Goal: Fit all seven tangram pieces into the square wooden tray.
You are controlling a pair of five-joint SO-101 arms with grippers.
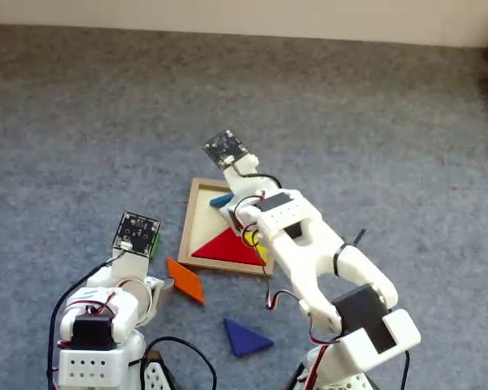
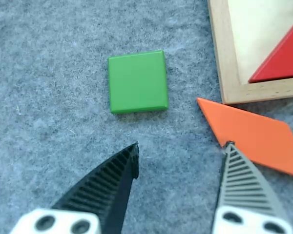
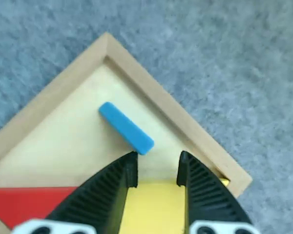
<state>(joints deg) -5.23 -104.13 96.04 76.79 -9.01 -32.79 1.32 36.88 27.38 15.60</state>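
Observation:
The square wooden tray point(image 1: 197, 213) holds a red triangle point(image 1: 226, 246), a yellow piece point(image 1: 263, 253) and a light blue piece point(image 1: 221, 200) that sits tilted near a corner point(image 3: 126, 127). My right gripper point(image 3: 157, 157) hangs over the tray with its fingers a little apart, above the flat yellow piece point(image 3: 154, 207), just short of the blue one. My left gripper point(image 2: 180, 148) is open over the carpet. A green square point(image 2: 137, 81) lies ahead of it, and one fingertip point(image 2: 228, 146) touches the edge of the orange parallelogram point(image 2: 256, 136). A dark blue triangle point(image 1: 246, 336) lies on the carpet near the arm bases.
Grey carpet covers the whole floor. The orange parallelogram point(image 1: 185, 280) lies just outside the tray's near left corner point(image 2: 224, 95). Cables run along both arm bases. Open carpet stretches beyond the tray.

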